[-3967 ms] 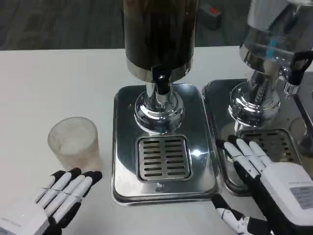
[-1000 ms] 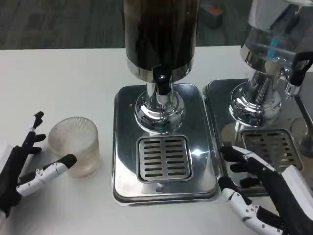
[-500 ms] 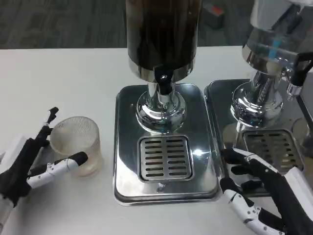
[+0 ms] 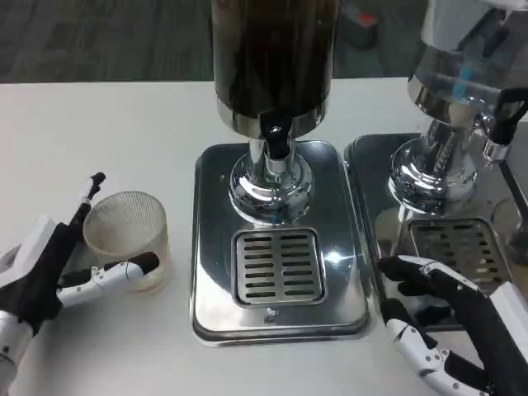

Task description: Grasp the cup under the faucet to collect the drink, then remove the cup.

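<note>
left hand (image 4: 49,276): fingers spread round cup (image 4: 126,241), grip unconfirmed | cup on table left of tray (image 4: 208,247), not under faucet (image 4: 275,136) | your risk: light cup tips or slips if squeezed unevenly | right hand (image 4: 462,330): fingers apart, holding nothing

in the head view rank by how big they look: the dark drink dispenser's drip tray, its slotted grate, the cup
1. Drip tray, plainly the largest.
2. and 3. Slotted grate and cup look about alike in size, so I would not rank one over the other.
</note>
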Robot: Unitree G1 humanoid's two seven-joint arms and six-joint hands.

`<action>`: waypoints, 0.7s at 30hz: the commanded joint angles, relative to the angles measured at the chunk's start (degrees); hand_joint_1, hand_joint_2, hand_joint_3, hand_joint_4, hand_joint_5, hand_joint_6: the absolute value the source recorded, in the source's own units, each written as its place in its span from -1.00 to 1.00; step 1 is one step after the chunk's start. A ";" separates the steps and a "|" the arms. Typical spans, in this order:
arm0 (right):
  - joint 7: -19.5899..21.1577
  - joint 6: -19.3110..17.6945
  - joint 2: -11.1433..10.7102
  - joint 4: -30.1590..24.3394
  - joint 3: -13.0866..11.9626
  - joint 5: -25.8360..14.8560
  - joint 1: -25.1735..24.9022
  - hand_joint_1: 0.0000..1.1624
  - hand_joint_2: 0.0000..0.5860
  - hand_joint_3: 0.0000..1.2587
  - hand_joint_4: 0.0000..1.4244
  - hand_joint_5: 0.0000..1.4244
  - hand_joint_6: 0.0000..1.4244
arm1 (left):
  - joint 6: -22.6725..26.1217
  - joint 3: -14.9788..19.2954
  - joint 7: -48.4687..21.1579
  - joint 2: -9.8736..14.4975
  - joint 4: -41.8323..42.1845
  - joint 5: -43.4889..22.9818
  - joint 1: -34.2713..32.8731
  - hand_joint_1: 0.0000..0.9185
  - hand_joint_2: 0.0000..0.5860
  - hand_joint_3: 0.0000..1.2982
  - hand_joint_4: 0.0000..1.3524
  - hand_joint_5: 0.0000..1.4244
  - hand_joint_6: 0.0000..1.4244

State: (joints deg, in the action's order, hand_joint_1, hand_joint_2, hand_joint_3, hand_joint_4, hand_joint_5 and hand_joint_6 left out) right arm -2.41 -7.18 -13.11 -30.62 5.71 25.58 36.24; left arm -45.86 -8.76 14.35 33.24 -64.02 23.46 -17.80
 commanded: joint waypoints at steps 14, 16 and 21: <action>0.13 0.30 0.44 -1.06 -0.22 0.17 1.13 -0.29 0.42 -0.32 -0.51 -0.52 -0.31 | 0.18 -3.22 5.33 -1.19 -1.57 2.26 0.28 -0.36 -0.92 -0.79 -0.61 -0.32 0.05; 0.15 0.23 0.53 -0.97 -0.19 0.16 1.15 -0.29 0.42 -0.32 -0.51 -0.52 -0.31 | -0.46 -3.36 6.07 -1.23 -1.53 2.43 0.32 -0.35 -0.91 -0.72 -0.57 -0.25 0.16; 0.07 0.13 0.72 -0.77 -0.14 0.10 1.02 -0.39 0.50 -0.29 -0.50 -0.52 -0.29 | -1.42 -3.51 5.86 -1.29 -1.94 2.03 0.03 -0.38 -0.90 -0.59 -0.50 -0.21 0.28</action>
State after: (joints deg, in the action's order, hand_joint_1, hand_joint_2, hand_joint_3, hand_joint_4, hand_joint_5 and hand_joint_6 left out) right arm -2.42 -7.14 -12.41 -31.31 5.66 25.69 37.07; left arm -46.51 -11.38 21.29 32.76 -64.97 24.58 -18.46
